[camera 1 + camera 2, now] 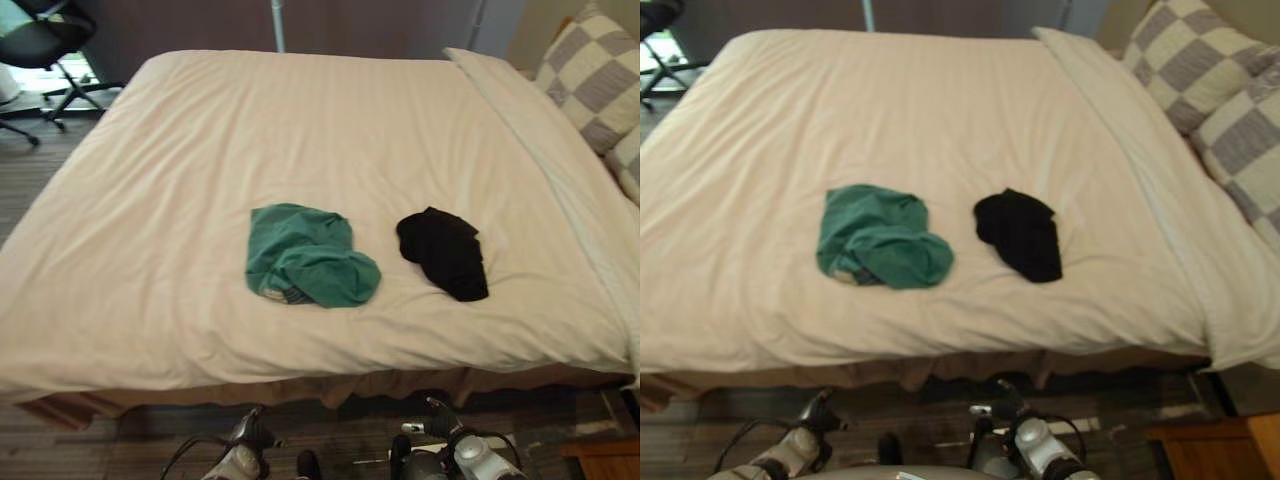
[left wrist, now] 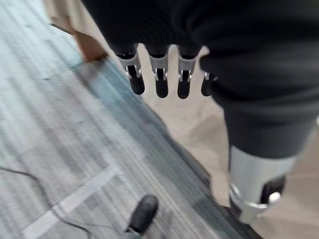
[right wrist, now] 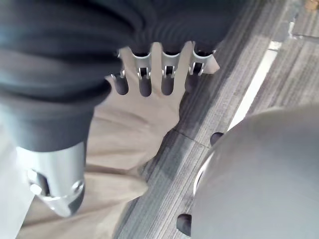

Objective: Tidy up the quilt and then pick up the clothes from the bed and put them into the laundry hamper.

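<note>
Quilt [image 1: 300, 130] lies spread flat over the bed, smooth but for faint creases, its near edge hanging over the side; the tidying part looks done or nearly so. Two garments rest on it, apart from each other: a green top [image 1: 310, 255] crumpled near the middle, and a black garment [image 1: 445, 252] to its right; checked pillows [image 1: 1200, 70] sit at the far right corner; an office chair [image 1: 45, 40] stands past the far left corner. No hamper is to be seen.

Left hand [image 2: 159, 74] hangs low by the near edge of the bed, its fingers straight and loosely spread, empty; right hand [image 3: 149, 74] likewise hangs low over floor and bed skirt, fingers straight, empty.

The step in hand is likely the first pick. To do it well: reach from above onto the thickest fold of a garment, not its thin edge; close on cloth alone, lest the quilt be pinched and dragged up with it; lift clear before swinging away; take the green top with the left and the black with the right, since each lies on that side.
</note>
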Tool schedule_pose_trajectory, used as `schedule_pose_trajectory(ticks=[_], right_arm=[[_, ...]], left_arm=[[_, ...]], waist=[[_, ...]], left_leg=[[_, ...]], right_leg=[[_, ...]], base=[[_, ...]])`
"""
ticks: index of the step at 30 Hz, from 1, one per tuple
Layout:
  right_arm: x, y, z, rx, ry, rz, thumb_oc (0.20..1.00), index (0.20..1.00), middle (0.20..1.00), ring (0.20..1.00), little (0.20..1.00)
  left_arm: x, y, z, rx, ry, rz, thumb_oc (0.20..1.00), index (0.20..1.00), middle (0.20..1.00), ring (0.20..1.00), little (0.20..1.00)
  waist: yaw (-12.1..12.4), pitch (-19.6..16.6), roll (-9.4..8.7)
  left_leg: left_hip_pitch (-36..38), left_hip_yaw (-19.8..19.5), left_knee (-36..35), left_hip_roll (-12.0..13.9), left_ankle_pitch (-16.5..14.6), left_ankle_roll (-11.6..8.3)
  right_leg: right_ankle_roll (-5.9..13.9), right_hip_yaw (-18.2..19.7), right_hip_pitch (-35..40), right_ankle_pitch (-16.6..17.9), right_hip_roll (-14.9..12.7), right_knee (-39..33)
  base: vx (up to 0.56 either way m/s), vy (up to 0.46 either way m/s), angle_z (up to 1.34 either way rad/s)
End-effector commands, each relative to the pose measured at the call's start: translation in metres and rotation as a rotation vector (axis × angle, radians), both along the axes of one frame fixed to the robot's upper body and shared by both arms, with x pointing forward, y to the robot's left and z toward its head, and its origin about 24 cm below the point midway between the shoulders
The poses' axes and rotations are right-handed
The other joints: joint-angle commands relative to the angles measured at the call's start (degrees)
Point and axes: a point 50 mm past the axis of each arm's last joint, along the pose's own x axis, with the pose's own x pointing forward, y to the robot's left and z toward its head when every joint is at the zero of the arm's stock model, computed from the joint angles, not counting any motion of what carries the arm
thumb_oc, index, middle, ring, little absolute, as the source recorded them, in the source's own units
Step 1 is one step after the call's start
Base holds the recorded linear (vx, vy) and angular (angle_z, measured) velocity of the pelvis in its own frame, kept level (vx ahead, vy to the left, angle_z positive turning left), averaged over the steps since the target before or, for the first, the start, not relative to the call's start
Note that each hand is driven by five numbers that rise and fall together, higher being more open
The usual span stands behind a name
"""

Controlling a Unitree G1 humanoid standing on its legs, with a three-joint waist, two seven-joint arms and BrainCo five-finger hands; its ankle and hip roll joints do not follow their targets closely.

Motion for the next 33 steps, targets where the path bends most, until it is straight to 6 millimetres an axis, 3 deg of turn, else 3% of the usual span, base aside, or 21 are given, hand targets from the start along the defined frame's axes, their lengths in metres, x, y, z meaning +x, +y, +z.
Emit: schedule_pose_trajectory(ticks=[1, 2, 5, 7, 8, 11, 13, 14, 15, 16, 17, 18, 19, 22, 24, 25, 26, 28, 31, 33], right_arm=[[-0.011, -0.036, -0.001, -0.062, 0.024, -0.204, 1.000, 1.000, 1.000, 1.000, 1.000], [-0.028, -0.058, -0.002, -0.095, 0.046, -0.331, 1.000, 1.000, 1.000, 1.000, 1.000], [-0.037, -0.105, 0.011, -0.157, -0.010, -0.531, 1.000, 1.000, 1.000, 1.000, 1.000], [-0.032, -0.141, 0.034, -0.231, -0.144, -0.630, 1.000, 1.000, 1.000, 1.000, 1.000], [-0.032, -0.141, 0.034, -0.231, -0.144, -0.630, 1.000, 1.000, 1.000, 1.000, 1.000], [-0.020, -0.181, 0.076, -0.355, -0.350, -0.627, 1.000, 1.000, 1.000, 1.000, 1.000], [0.000, -0.197, 0.118, -0.458, -0.525, -0.512, 1.000, 1.000, 1.000, 1.000, 1.000], [0.012, -0.207, 0.151, -0.575, -0.632, -0.396, 1.000, 1.000, 1.000, 1.000, 1.000], [0.019, -0.211, 0.168, -0.645, -0.678, -0.333, 1.000, 1.000, 1.000, 1.000, 1.000], [0.027, -0.212, 0.184, -0.707, -0.717, -0.259, 1.000, 1.000, 1.000, 1.000, 1.000], [0.027, -0.212, 0.184, -0.708, -0.717, -0.258, 1.000, 1.000, 1.000, 1.000, 1.000], [0.046, -0.210, 0.221, -0.817, -0.836, -0.138, 1.000, 1.000, 1.000, 1.000, 1.000], [0.057, -0.207, 0.239, -0.861, -0.899, -0.090, 1.000, 1.000, 1.000, 1.000, 1.000], [0.085, -0.192, 0.272, -0.902, -1.033, -0.009, 1.000, 1.000, 1.000, 1.000, 1.000], [0.105, -0.174, 0.291, -0.898, -1.119, 0.063, 1.000, 1.000, 1.000, 1.000, 1.000], [0.106, -0.174, 0.291, -0.898, -1.121, 0.062, 1.000, 1.000, 1.000, 1.000, 1.000], [0.122, -0.155, 0.306, -0.896, -1.191, 0.133, 1.000, 1.000, 1.000, 1.000, 1.000], [0.130, -0.148, 0.311, -0.889, -1.217, 0.160, 1.000, 1.000, 1.000, 1.000, 1.000], [0.156, -0.103, 0.333, -0.820, -1.349, 0.297, 1.000, 1.000, 1.000, 1.000, 1.000], [0.162, -0.089, 0.339, -0.791, -1.394, 0.334, 1.000, 1.000, 1.000, 1.000, 1.000]], left_arm=[[-0.002, 0.029, 0.007, 0.057, -0.045, 0.190, 1.000, 1.000, 1.000, 1.000, 1.000], [-0.027, 0.049, 0.007, 0.091, -0.009, 0.310, 1.000, 1.000, 1.000, 1.000, 1.000], [-0.066, 0.094, 0.018, 0.193, 0.040, 0.477, 1.000, 1.000, 1.000, 1.000, 1.000], [-0.067, 0.127, 0.037, 0.275, -0.005, 0.526, 1.000, 1.000, 1.000, 1.000, 1.000], [-0.067, 0.127, 0.037, 0.275, -0.005, 0.526, 1.000, 1.000, 1.000, 1.000, 1.000], [-0.038, 0.160, 0.069, 0.342, -0.179, 0.518, 1.000, 1.000, 1.000, 1.000, 1.000], [0.004, 0.178, 0.104, 0.408, -0.367, 0.406, 1.000, 1.000, 1.000, 1.000, 1.000], [0.039, 0.181, 0.137, 0.460, -0.532, 0.273, 1.000, 1.000, 1.000, 1.000, 1.000], [0.059, 0.178, 0.159, 0.475, -0.634, 0.193, 1.000, 1.000, 1.000, 1.000, 1.000], [0.072, 0.177, 0.175, 0.480, -0.708, 0.145, 1.000, 1.000, 1.000, 1.000, 1.000], [0.072, 0.177, 0.175, 0.480, -0.708, 0.145, 1.000, 1.000, 1.000, 1.000, 1.000], [0.102, 0.168, 0.218, 0.509, -0.883, 0.031, 1.000, 1.000, 1.000, 1.000, 1.000], [0.118, 0.158, 0.240, 0.523, -0.973, -0.044, 1.000, 1.000, 1.000, 1.000, 1.000], [0.152, 0.127, 0.278, 0.514, -1.142, -0.177, 1.000, 1.000, 1.000, 1.000, 1.000], [0.170, 0.111, 0.296, 0.508, -1.214, -0.237, 1.000, 1.000, 1.000, 1.000, 1.000], [0.170, 0.111, 0.297, 0.509, -1.216, -0.236, 1.000, 1.000, 1.000, 1.000, 1.000], [0.185, 0.089, 0.305, 0.473, -1.262, -0.288, 1.000, 1.000, 1.000, 1.000, 1.000], [0.191, 0.087, 0.309, 0.467, -1.265, -0.289, 1.000, 1.000, 1.000, 1.000, 1.000], [0.221, 0.063, 0.326, 0.477, -1.284, -0.344, 1.000, 1.000, 1.000, 1.000, 1.000], [0.231, 0.060, 0.330, 0.491, -1.271, -0.337, 1.000, 1.000, 1.000, 1.000, 1.000]], waist=[[0.02, 0.52, -1.28], [0.04, -0.35, -1.29], [-0.41, -1.38, -1.36], [-0.92, -1.37, -1.37], [-0.92, -1.41, -1.37], [-1.51, -1.31, -1.13], [-2.02, -1.16, -0.98], [-2.27, -0.99, -0.89], [-2.22, -0.92, -0.83], [-2.25, -0.92, -0.84], [-2.25, -0.91, -0.83], [-2.34, -0.26, -0.77], [-2.42, 0.79, -0.75], [-2.71, 3.25, -0.19], [-2.93, 4.30, 0.26], [-2.89, 4.31, 0.24], [-3.00, 5.42, 0.61], [-3.08, 5.73, 0.76], [-3.67, 8.61, 0.96], [-3.98, 9.46, 0.90]], left_leg=[[0.09, 0.11, -0.06, 3.81, -2.95, -3.23], [0.93, 0.47, -0.06, 3.92, -3.16, -3.41], [1.44, 1.09, -0.06, 4.16, -3.21, -4.00], [1.76, 1.57, -0.06, 4.36, -3.07, -4.38], [1.72, 1.57, -0.06, 4.36, -3.06, -4.38], [2.01, 1.68, -0.06, 4.41, -3.06, -4.59], [2.22, 1.83, -0.06, 4.43, -3.15, -4.67], [2.52, 1.93, -0.06, 4.50, -3.43, -4.70], [2.51, 1.92, -0.06, 4.52, -3.44, -4.64], [2.45, 1.91, -0.06, 4.55, -3.46, -4.62], [2.46, 1.91, -0.06, 4.55, -3.47, -4.62], [1.92, 1.89, -0.06, 4.60, -3.22, -4.57], [1.26, 1.78, -0.06, 4.51, -3.04, -4.46], [-0.93, 1.82, -0.06, 4.16, -2.28, -4.13], [-2.48, 2.41, -0.06, 3.92, -1.96, -4.04], [-2.58, 2.48, -0.06, 3.91, -1.95, -4.03], [-4.20, 2.95, -0.06, 3.76, -1.43, -3.97], [-4.97, 3.29, -0.06, 3.73, -1.19, -4.01], [-8.69, 4.17, -0.06, 3.77, 0.36, -4.17], [-10.30, 4.55, -0.06, 3.90, 0.99, -4.36]], right_leg=[[2.30, 2.13, 3.77, 2.60, -2.29, -7.73], [2.62, 1.90, 5.29, 3.28, -2.63, -9.11], [3.27, 1.27, 6.76, 4.17, -3.15, -11.01], [3.73, 1.03, 7.07, 4.34, -3.51, -11.07], [3.73, 1.03, 7.02, 4.35, -3.52, -11.07], [4.19, 0.66, 7.45, 4.40, -3.80, -11.07], [4.56, 0.49, 7.53, 4.53, -4.01, -11.07], [4.89, 0.35, 7.81, 4.44, -4.19, -11.07], [4.99, 0.28, 7.80, 4.48, -4.29, -11.07], [5.06, 0.27, 7.71, 4.50, -4.33, -11.07], [5.06, 0.27, 7.72, 4.50, -4.32, -11.07], [5.25, 0.45, 6.97, 4.65, -4.45, -10.91], [5.26, 0.76, 6.04, 4.79, -4.55, -10.66], [5.23, 1.70, 3.21, 5.46, -5.02, -10.23], [5.34, 2.62, 1.25, 6.20, -5.36, -10.31], [5.34, 2.70, 1.09, 6.23, -5.37, -10.27], [5.47, 3.36, -0.99, 7.01, -5.60, -10.37], [5.48, 3.74, -2.07, 7.35, -5.62, -10.35], [5.60, 5.11, -6.77, 8.79, -5.76, -9.76], [5.58, 5.73, -8.70, 9.39, -5.68, -9.63]], base=[[0.11, -0.039, 0.09], [0.07, -0.032, -0.11], [0.07, -0.030, -0.09], [0.00, 0.000, 0.00], [0.00, 0.000, 0.00], [0.00, 0.000, 0.00], [0.00, 0.000, 0.00], [0.00, 0.002, 0.06], [0.00, -0.002, 0.07], [-0.01, -0.004, 0.07], [-0.03, -0.017, -0.06], [-0.09, -0.014, -0.07], [-0.14, -0.011, -0.08], [-0.16, 0.028, -0.05], [-0.13, 0.039, -0.07], [-0.16, 0.049, -0.19], [-0.14, 0.043, -0.16], [-0.14, 0.033, -0.23], [-0.17, 0.001, -0.17], [-0.11, -0.005, -0.19]])
